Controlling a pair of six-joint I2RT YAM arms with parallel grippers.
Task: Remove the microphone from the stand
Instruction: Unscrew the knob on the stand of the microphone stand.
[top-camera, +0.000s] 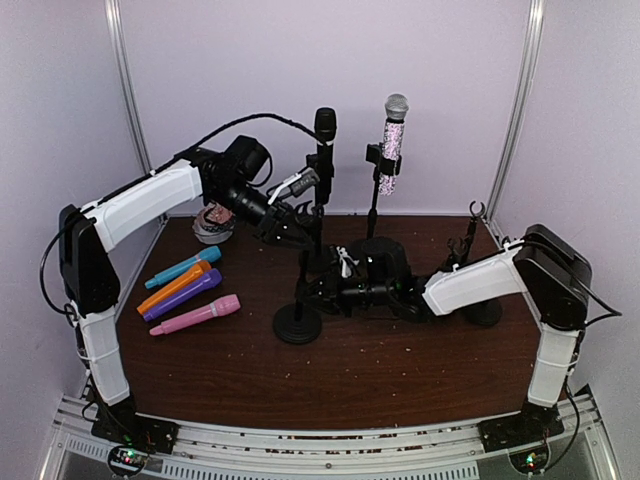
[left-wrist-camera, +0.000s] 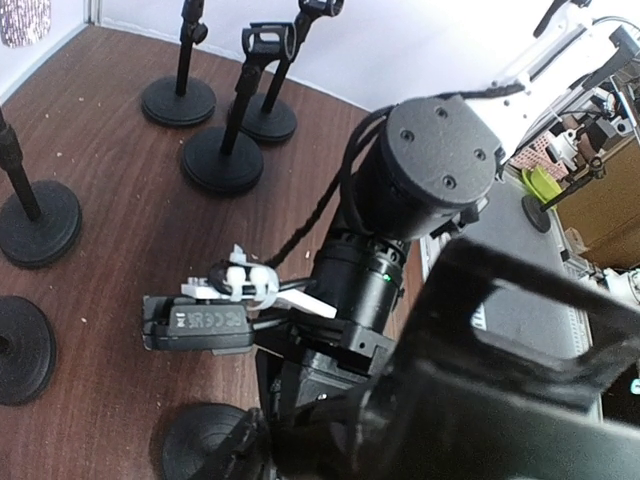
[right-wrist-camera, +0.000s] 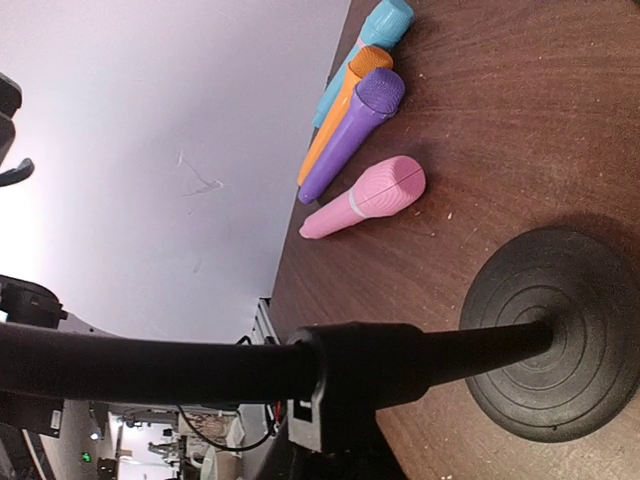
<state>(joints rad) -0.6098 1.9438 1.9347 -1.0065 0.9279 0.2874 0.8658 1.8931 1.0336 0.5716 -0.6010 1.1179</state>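
two microphones are up on stands. the black microphone (top-camera: 325, 125) sits upright in the clip at the top of a stand behind the front stand (top-camera: 298, 325), whose round base rests on the brown worktop (top-camera: 400, 370). behind that stand and to its right, a glitter-wrapped microphone (top-camera: 392, 145) stands in a second stand.

the left gripper (top-camera: 290, 228) hangs just left of the front stand's pole, near its top and well below the black microphone. its wrist view looks down on the other arm's wrist and several black stand bases, but i cannot tell whether its jaws are apart or together.

the right gripper (top-camera: 325, 290) reaches in from the right and meets the same pole about halfway up, well above the base. in its wrist view the pole runs straight across, close to the lens, but the jaws are not clear enough to tell whether they are clamped on it.

left of the front stand's base, four toy microphones lie side by side: pink (top-camera: 196, 315) nearest, then purple (top-camera: 185, 296), orange (top-camera: 175, 286) and teal (top-camera: 183, 268). a tape roll (top-camera: 212, 225) sits further back on that side.
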